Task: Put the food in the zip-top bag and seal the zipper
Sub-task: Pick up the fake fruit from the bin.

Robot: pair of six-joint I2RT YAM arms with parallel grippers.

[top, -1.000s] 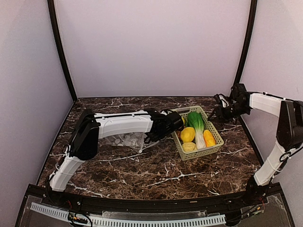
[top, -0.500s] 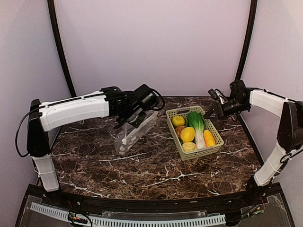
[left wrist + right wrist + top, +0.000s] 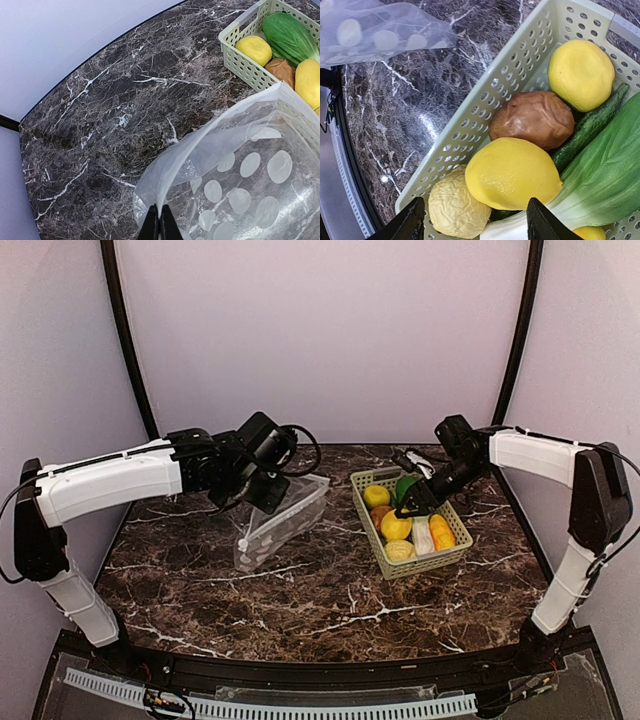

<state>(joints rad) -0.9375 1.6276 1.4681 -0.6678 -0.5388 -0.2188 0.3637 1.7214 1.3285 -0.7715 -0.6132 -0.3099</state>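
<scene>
Two arms work over a dark marble surface [image 3: 330, 612]. Nearest in, left of middle, the zip-top bag [image 3: 278, 528] lies on a slant, with its low end toward the front and its high end toward the back. It looks like the low end touches the surface, but I can't say for sure. The left claw [image 3: 157, 220] is pinched tight on the bag's thin upper edge, fingers together with the plastic caught between them.

Just right of the bag, not touching it, sits a light green basket [image 3: 420, 566] with all the food in it. From front to back that's:
- a pale wrinkled piece [image 3: 454, 210]
- an orange piece [image 3: 441, 532]
- a big yellow piece [image 3: 512, 172]
- the cabbage [image 3: 615, 170]
- a brown piece [image 3: 532, 117]
- a smaller yellow piece [image 3: 581, 74]

The right claw [image 3: 475, 205] hangs over the basket with its fingers spread wide, holding nothing.
</scene>
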